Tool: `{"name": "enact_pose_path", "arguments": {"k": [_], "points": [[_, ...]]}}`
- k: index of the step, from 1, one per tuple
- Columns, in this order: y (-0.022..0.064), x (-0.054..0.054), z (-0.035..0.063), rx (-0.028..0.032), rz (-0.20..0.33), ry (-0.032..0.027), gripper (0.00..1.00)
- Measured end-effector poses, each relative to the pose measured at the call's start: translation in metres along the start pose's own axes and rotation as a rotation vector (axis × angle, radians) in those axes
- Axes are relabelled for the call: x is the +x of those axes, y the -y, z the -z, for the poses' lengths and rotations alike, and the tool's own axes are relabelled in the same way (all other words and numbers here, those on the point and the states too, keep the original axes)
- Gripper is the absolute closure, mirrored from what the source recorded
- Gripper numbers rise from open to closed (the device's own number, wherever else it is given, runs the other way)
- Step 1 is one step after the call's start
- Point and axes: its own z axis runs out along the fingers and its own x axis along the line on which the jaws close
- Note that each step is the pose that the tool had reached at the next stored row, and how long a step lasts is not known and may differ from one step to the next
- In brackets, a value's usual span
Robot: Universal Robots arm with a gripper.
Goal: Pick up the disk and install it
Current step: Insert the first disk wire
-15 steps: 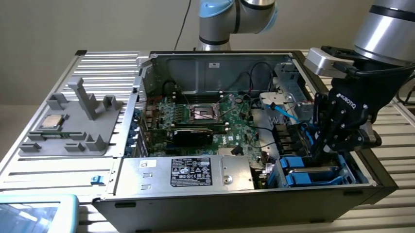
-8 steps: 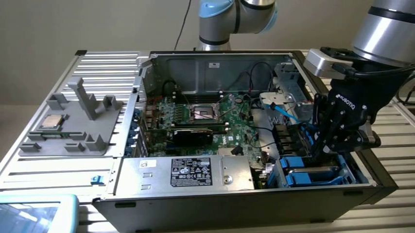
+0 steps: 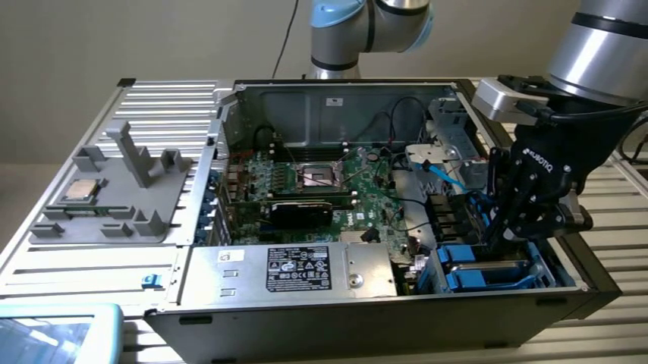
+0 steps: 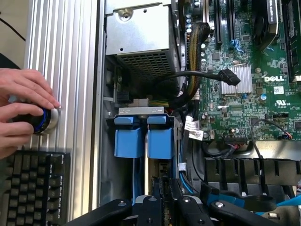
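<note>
**Blue-framed disk in the drive cage, tool right at it**

Tool [image 3: 501, 239] [image 4: 162, 202] is down inside the open case [image 3: 405, 303], in the corner with the drive cage. Grip: clenched nearly shut, but can't tell from either view whether it has hold of the disk.

Disk [image 4: 160, 141] [image 3: 484, 274]: the blue carrier sits in the cage just ahead of the tool. Two blue tabs lie side by side against a silver cross-plate [image 4: 141, 111]. The drive body itself is hard to make out.

Edges / room:
- Case walls run close by the tool on two sides, and the cage metal hugs the carrier.
- The case top is off, so the open room is above the tool.

In the way, nearest first:
- White-tagged wires [image 4: 193, 127] and a black cable bundle [image 4: 188, 89] lie just beside the cage, on the tool's board side.
- Black ribbed plastic part [image 4: 244, 172] is close alongside the tool.
- Blue cable [image 3: 451, 178] drops in near the tool.
- Silver box with black label [image 3: 294, 269] [image 4: 136, 42] sits straight beyond the carrier tabs.
- Motherboard [image 3: 324, 189] [image 4: 244, 94] lies past the cables.

Outside the case, well apart from the tool:
- Grey tray [image 3: 111, 205] carries a small square chip [image 3: 81, 189], at the exterior view's left.
- A person's hands [image 4: 23, 108] rest on a round knob [image 4: 40, 120], with a keyboard [image 4: 33, 188] beside it, on the slatted metal counter [image 4: 66, 70] past the case wall.
</note>
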Motion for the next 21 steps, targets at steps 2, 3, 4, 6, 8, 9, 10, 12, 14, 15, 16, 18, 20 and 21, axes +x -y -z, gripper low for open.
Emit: {"name": "enact_pose_path", "arguments": {"k": [2,3,4,6,8,9,10,12,14,15,16,18,20,21], "points": [[0.0000,0.0000,-0.0001,-0.0001,-0.001,-0.0011,0.83],[0.0000,0.0000,-0.0002,-0.0001,-0.001,-0.0015,0.83],[0.0000,-0.0001,-0.0003,-0.0001,-0.001,-0.0017,0.83],[0.0000,-0.0001,-0.0003,-0.0002,-0.001,-0.0021,0.83],[0.0000,-0.0001,-0.0003,-0.0002,-0.001,-0.0021,0.83],[0.0001,-0.0001,-0.0003,-0.0002,-0.001,-0.0021,0.83],[0.0001,-0.0001,-0.0003,-0.0002,-0.001,-0.0022,0.83],[0.0001,0.0000,-0.0004,-0.0002,-0.001,-0.0021,0.83],[0.0002,0.0000,-0.0004,-0.0002,-0.001,-0.0020,0.83],[0.0002,0.0000,-0.0004,-0.0002,-0.001,-0.0020,0.83],[0.0002,0.0001,-0.0003,-0.0002,-0.001,-0.0021,0.83],[0.0003,0.0001,-0.0003,-0.0002,-0.001,-0.0022,0.83],[0.0003,0.0000,-0.0003,-0.0002,-0.001,-0.0021,0.83],[0.0003,0.0001,-0.0003,-0.0002,-0.001,-0.0022,0.83]]}}
